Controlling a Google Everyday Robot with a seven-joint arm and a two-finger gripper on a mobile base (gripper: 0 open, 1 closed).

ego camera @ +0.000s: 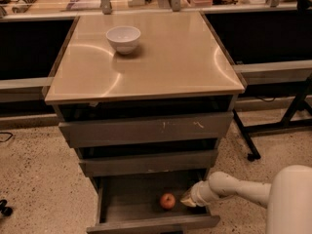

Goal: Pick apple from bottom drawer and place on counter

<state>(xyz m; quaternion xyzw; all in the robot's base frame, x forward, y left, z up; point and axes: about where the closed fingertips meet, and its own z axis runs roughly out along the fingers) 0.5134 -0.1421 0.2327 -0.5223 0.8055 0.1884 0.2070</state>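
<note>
The small red apple (167,201) lies on the floor of the open bottom drawer (146,223), right of its middle. My gripper (186,199) reaches in from the right on a white arm and sits low inside the drawer, just right of the apple and close to it. The tan counter (165,62) tops the grey cabinet above.
A white bowl (123,38) stands on the counter's back left. Two shallower grey drawers (146,128) stick out above the bottom one. A cluttered workbench (63,4) runs along the back. A black table leg (243,135) stands at the right on the speckled floor.
</note>
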